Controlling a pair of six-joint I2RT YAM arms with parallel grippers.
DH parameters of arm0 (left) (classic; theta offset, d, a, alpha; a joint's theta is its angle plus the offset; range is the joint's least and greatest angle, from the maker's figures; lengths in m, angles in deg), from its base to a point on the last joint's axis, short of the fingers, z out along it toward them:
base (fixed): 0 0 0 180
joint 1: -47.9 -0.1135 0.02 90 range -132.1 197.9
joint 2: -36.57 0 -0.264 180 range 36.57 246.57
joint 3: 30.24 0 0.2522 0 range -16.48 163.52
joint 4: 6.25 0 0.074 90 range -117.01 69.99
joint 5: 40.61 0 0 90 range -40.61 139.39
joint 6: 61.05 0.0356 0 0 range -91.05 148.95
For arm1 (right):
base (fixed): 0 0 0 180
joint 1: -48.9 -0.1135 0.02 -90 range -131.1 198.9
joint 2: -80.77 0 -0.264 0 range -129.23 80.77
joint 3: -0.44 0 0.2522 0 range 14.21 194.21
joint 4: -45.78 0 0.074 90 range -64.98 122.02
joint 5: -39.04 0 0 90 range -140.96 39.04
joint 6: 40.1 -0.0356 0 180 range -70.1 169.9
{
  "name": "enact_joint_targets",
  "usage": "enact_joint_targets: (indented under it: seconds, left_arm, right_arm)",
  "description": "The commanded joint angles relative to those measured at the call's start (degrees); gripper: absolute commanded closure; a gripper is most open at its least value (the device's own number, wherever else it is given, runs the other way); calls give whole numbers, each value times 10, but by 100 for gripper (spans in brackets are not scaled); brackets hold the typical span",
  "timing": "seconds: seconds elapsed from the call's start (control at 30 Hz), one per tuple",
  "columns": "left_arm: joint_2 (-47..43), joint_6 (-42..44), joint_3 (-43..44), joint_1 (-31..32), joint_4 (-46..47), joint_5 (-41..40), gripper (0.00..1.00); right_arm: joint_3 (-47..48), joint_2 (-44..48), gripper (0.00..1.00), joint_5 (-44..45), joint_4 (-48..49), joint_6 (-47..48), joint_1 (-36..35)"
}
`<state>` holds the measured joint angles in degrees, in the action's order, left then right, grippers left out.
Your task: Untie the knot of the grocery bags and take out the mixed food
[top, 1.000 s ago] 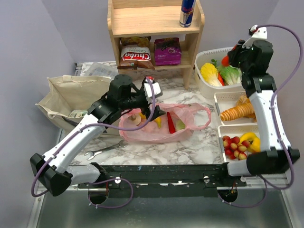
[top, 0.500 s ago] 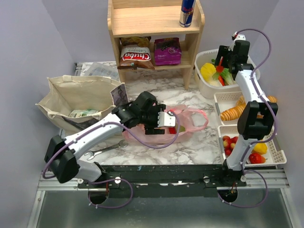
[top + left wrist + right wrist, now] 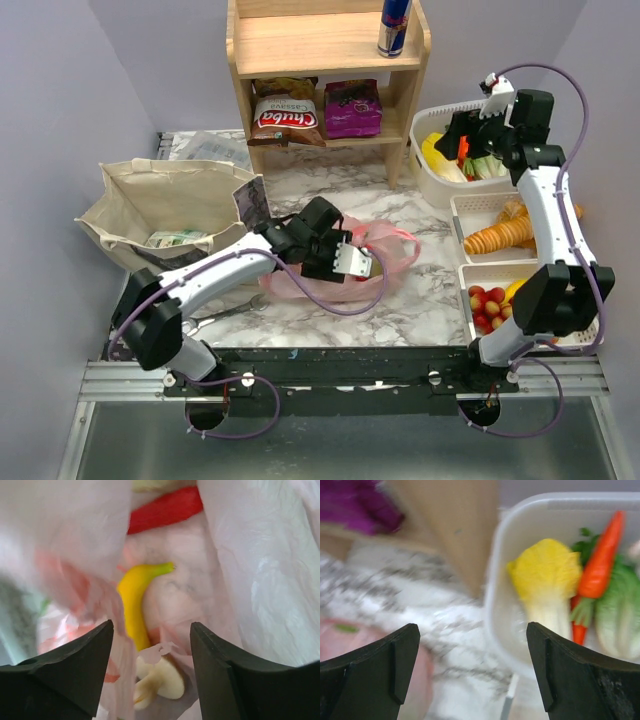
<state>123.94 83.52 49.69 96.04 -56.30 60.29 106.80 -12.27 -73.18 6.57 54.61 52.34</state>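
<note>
1. Step in hand: taking food out. I see no knot. The pink bag (image 3: 390, 250) gapes at its mouth, so I judge the untying done.
2. The pink bag lies mid-worktop (image 3: 420, 300). The canvas tote (image 3: 160, 200) sits at 9 o'clock of it and the white basket (image 3: 430, 185) at 2 o'clock.
3. The left arm (image 3: 220, 275) reaches into the bag mouth. The left jaws are spread apart and hold nothing.
4. Left wrist view: the banana (image 3: 134, 597) is dead ahead between the jaws, not touched. The red pepper (image 3: 167, 507) is at 12 o'clock and the mushroom (image 3: 162, 680) at 6 o'clock, just under the banana's end. Loose plastic folds in from 9 o'clock.
5. The right arm (image 3: 555, 215) hangs over the basket. The right jaws are released and empty. Right wrist view shows a carrot (image 3: 602, 555) and a yellow cabbage (image 3: 545, 575) lying in the basket.
6. Next move, as I judge it: push the left jaws further in, straddle the banana across its middle, close, and lift it out through the mouth.
7. The move calls for keeping the film out of the pinch, or the whole bag may drag along. The right arm is free to pin the bag.
</note>
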Motion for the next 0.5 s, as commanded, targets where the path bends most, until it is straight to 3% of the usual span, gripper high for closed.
enact_joint_targets:
  seconds: [0.0, 0.13, 0.23, 0.3, 0.37, 0.47]
  left_arm:
    - [-104, -70, 49, 2, 11, 45, 34]
    - [-140, -150, 65, -9, 42, 74, 39]
    - [-141, -205, 94, -42, 30, 102, 47]
    - [-158, -229, 99, -79, 22, 169, 49]
    - [-189, -218, 79, -96, 23, 225, 49]
    - [-240, -128, 31, -86, 13, 262, 49]
  right_arm:
    - [-1, 46, 5, -264, -175, 67, -7]
    - [12, 75, 5, -340, -297, 127, -54]
    - [11, 111, 5, -310, -330, 157, -128]
    - [1, 131, 4, -277, -334, 163, -182]
    - [-21, 144, 4, -227, -317, 161, -236]
    - [-80, 153, 4, -136, -278, 168, -285]
